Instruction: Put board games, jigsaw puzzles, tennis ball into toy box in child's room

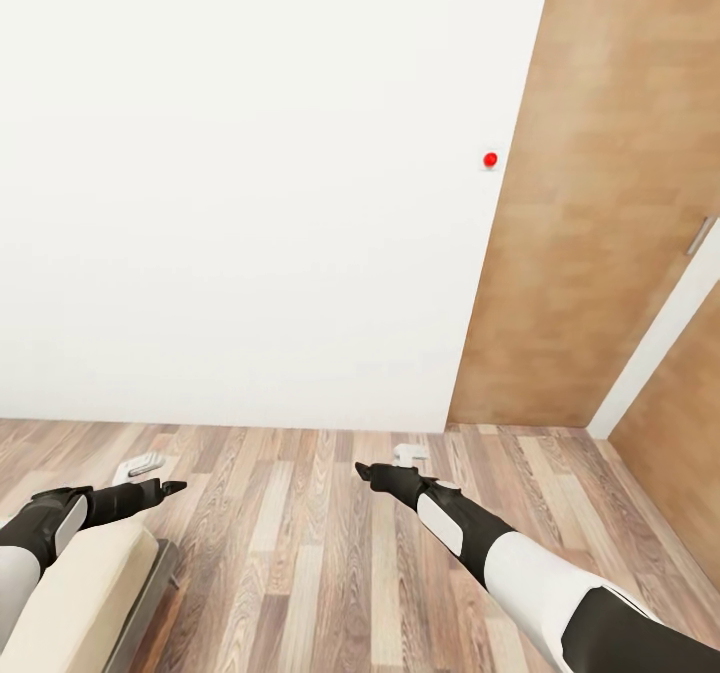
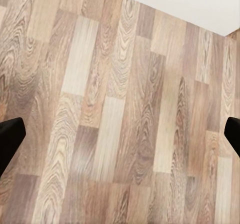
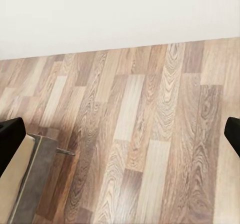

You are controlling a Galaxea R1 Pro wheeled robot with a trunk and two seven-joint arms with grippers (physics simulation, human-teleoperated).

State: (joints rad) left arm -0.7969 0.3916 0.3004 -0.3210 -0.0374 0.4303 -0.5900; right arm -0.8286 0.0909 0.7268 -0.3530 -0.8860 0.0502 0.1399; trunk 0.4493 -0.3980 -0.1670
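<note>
With both the left end effector [image 1: 150, 478] and the right end effector [image 1: 385, 465] held wide and empty, the nearby wall [image 1: 250, 203] or wooden door [image 1: 590, 203] could be struck if the base is driven forward.

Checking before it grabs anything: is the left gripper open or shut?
Open: the left gripper's fingertips sit far apart, bare wood floor between them.

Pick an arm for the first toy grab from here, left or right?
Neither yet. Left gripper and right gripper are both open and empty, held over wood floor facing a white wall. No toys in view.
</note>
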